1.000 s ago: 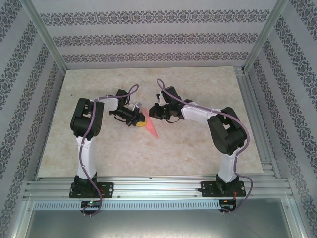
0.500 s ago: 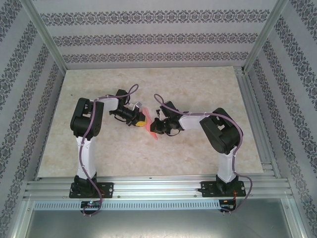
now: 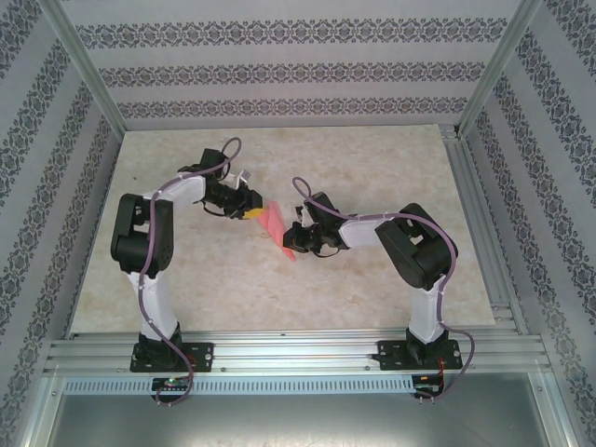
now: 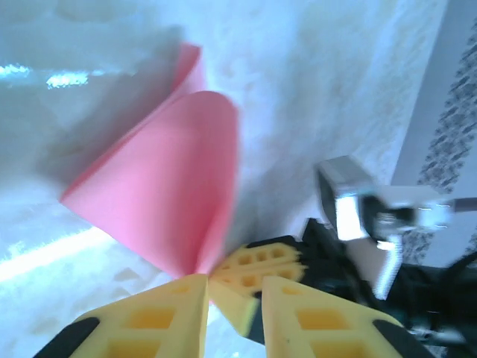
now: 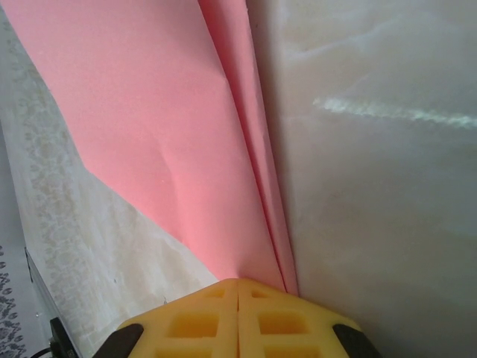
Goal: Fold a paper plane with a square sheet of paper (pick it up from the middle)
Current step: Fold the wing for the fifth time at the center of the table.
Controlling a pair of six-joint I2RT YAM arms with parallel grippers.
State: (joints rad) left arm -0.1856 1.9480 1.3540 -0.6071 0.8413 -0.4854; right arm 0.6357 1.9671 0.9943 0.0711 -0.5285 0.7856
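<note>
The paper plane (image 3: pixel 277 230) is a slim, pointed fold of pink-red paper lying on the table between the two arms. My right gripper (image 3: pixel 296 240) is shut on its near end; in the right wrist view the yellow pads (image 5: pixel 201 324) meet at the gripper's tip (image 5: pixel 238 285), and the folded layers (image 5: pixel 186 149) fan away from them. My left gripper (image 3: pixel 254 213) stands at the plane's far left end. In the left wrist view it (image 4: pixel 235 287) is open, its fingers (image 4: pixel 149 321) apart. The paper (image 4: pixel 164 186) bulges ahead of them, pinched by the right gripper's pads (image 4: pixel 261 262).
The beige marbled tabletop (image 3: pixel 372 158) runs behind and to both sides of the arms. Aluminium frame posts (image 3: pixel 88 74) and patterned walls (image 3: pixel 279 70) enclose it. A metal rail (image 3: pixel 289 349) carries both arm bases at the near edge.
The right gripper came down and toward the near side and shut on the plane's near end. The left arm then swung back and left, its gripper drawing toward the plane's far end.
</note>
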